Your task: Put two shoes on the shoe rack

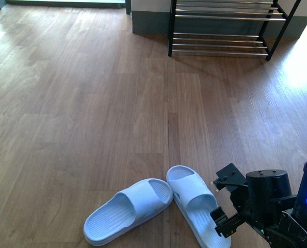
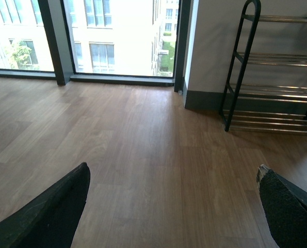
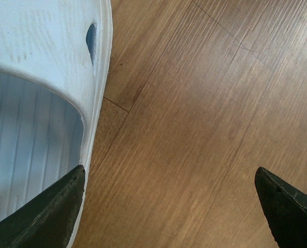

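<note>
Two pale blue slides, one (image 1: 127,209) angled toward the other (image 1: 197,206), lie on the wooden floor (image 1: 91,103).
The right gripper (image 3: 168,169) hangs spread at the nearer slide's edge; the left gripper (image 2: 172,166) is spread too; the shoe rack (image 1: 220,37) stands well apart.

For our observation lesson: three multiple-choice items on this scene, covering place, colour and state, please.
1. Where do the slides lie? A on a table B on the wooden floor C on a chair
2. Their colour? A red B black C pale blue
3. The right end effector is: A open B shut on a slide C shut on a sneaker
Key: 1 B, boards lie under both, short of the shoe rack; 2 C, plain in the front view; 3 A, its fingers stand wide apart.
</note>
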